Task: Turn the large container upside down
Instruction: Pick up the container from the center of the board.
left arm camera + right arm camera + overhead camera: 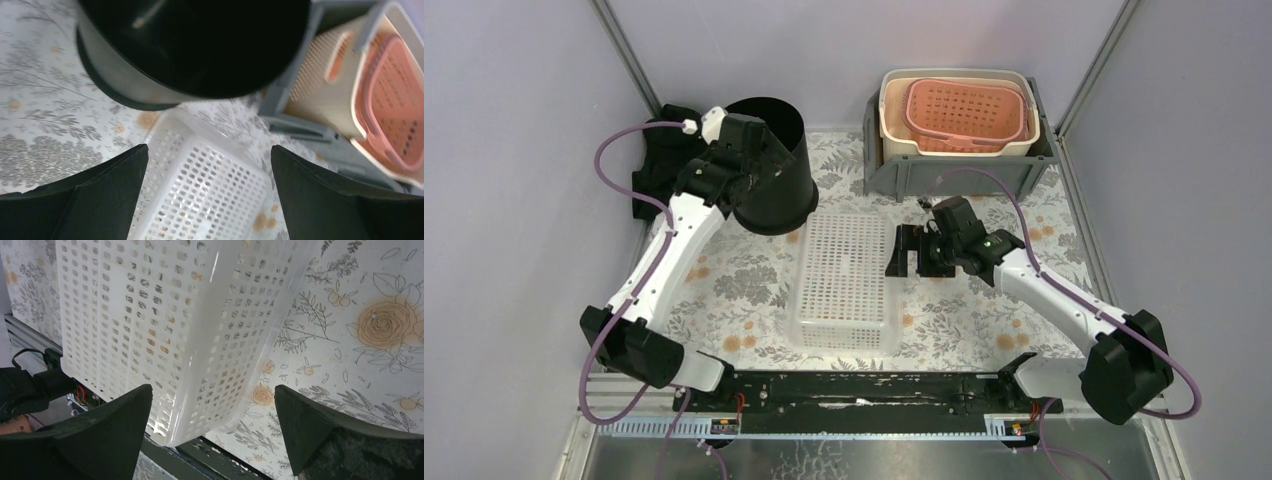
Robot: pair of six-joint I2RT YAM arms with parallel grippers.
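A large black round container [774,165] stands on the floral mat at the back left. It fills the top of the left wrist view [200,45], dark with a lip low on its wall. My left gripper [762,172] hangs over its near side, open and empty [209,150]. A white perforated basket [847,285] lies in the middle of the mat, seemingly bottom up, and shows in both wrist views [210,190] [165,315]. My right gripper [912,252] is open and empty just right of the basket [214,390].
A grey bin [894,170] at the back right holds a cream basket [894,110] with a pink basket [969,115] nested inside. A black object [659,165] sits against the left wall behind my left arm. The black base rail [864,390] runs along the near edge.
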